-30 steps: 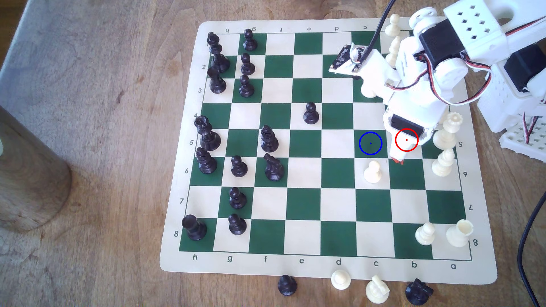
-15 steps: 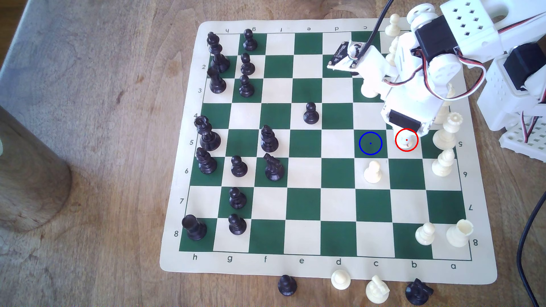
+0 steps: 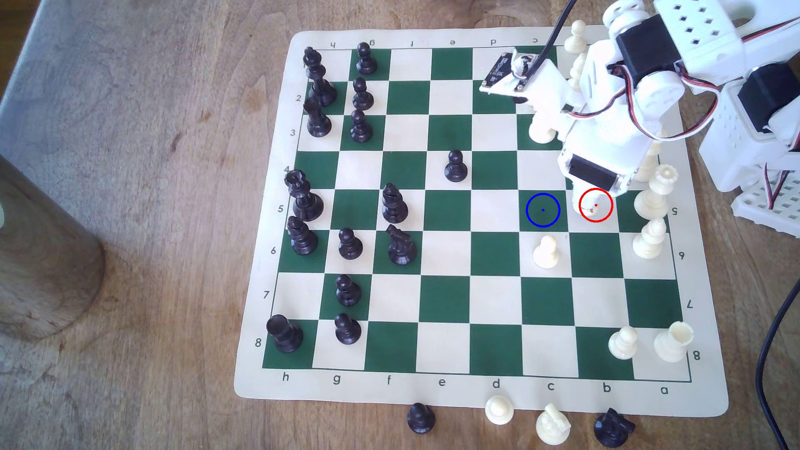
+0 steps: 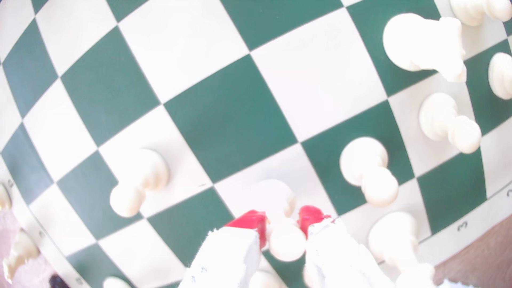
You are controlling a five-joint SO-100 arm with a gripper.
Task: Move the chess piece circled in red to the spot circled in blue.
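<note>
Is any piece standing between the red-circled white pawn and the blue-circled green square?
Nothing visible does. The cream-white plastic pawn sits between the gripper's red-tipped fingers, and the blue-circled dark green square adjoins its square. The nearest other white pawn stands one row off.

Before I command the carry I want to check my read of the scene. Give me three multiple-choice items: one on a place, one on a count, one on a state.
1. In the exterior view, the blue-circled spot lies:
A. one square to the left of the red-circled pawn
B. one square to its right
C. two rows below it

2. Pieces standing below the board's lettered lower edge in the exterior view:
A. two
B. four
C. six

3. The red-circled pawn is:
A. tipped over
B. standing on the blue spot
C. upright between the gripper's fingers

Answers:
1. A: the spot is the green square bordering the pawn on the exterior view's left.
2. B: black pawn, white pawn, white knight, black knight.
3. C: the gripper has its red pads close against the pawn's neck.
</note>
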